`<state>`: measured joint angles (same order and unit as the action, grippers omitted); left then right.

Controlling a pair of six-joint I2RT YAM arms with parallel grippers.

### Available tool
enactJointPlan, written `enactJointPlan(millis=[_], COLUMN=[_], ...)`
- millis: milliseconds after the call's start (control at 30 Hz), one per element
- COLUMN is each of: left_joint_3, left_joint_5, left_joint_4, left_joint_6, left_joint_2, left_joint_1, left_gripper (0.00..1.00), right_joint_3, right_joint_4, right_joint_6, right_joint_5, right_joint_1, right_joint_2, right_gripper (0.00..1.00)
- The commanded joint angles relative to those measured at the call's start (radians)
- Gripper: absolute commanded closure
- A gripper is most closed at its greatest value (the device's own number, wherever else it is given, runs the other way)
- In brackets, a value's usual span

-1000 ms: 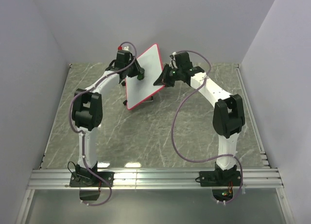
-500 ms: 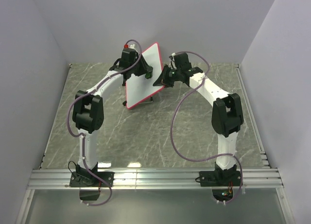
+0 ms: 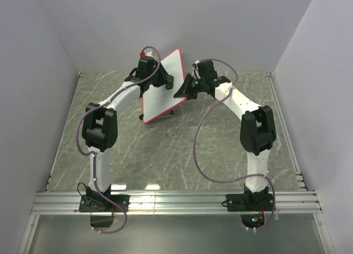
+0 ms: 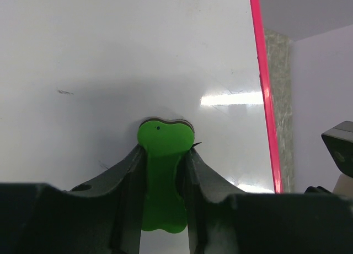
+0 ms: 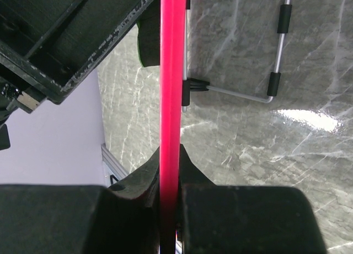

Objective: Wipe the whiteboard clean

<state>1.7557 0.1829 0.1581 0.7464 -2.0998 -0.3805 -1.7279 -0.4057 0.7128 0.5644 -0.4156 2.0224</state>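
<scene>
The whiteboard (image 3: 163, 87), white with a red-pink frame, stands tilted at the back middle of the table. My left gripper (image 3: 163, 82) is shut on a small green eraser (image 4: 164, 171) and presses it against the board face (image 4: 138, 61). A faint dark mark (image 4: 65, 92) shows on the board to the left of the eraser. My right gripper (image 3: 181, 91) is shut on the board's right edge, seen edge-on as a red-pink frame (image 5: 172, 100) between its jaws.
The board's wire stand with black feet (image 5: 274, 80) rests on the grey marbled table (image 3: 165, 155) behind the board. Grey walls close in at the back and sides. An aluminium rail (image 3: 176, 201) runs along the near edge.
My left gripper has moved right across the board with the eraser. The right gripper has kept its hold on the frame.
</scene>
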Motion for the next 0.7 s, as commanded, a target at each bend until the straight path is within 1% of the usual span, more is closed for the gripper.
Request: enactJointPlan(millis=[0,167,300,400,533,633,667], left_joint_3=[-0.035,-0.021,-0.071,-0.128,-0.154,-0.232,-0.283], left_joint_5=[0.113,0.041,0.01,0.027,0.033,0.046,0.05], left_joint_4=[0.238,0.27,0.258,0.218,0.216,0.193,0.186], left_joint_6=[0.002,-0.019,-0.032,-0.027,-0.028,-0.01,0.004], left_joint_2=[-0.143,-0.175,-0.181,-0.154,-0.109,-0.036,-0.016], left_joint_1=[-0.059,0.023,0.061,0.06,0.038,0.019,0.012], left_gripper=[1.0,1.0,1.0,1.0,1.0,1.0,1.0], right_joint_3=[-0.041,-0.006,-0.007,-0.007,-0.007,-0.028,-0.036], right_joint_4=[0.13,0.14,0.131,0.134,0.149,0.154,0.153], right_joint_6=[-0.098,-0.095,-0.098,-0.096,-0.079,-0.067,-0.065], right_joint_5=[0.114,0.103,0.095,0.092,0.088,0.08,0.078], right_joint_1=[-0.103,-0.103,-0.103,-0.103,-0.1,-0.098,-0.1], right_joint_2=[0.003,-0.016,-0.022,-0.022,-0.019,-0.01,-0.007], right_gripper=[1.0,1.0,1.0,1.0,1.0,1.0,1.0])
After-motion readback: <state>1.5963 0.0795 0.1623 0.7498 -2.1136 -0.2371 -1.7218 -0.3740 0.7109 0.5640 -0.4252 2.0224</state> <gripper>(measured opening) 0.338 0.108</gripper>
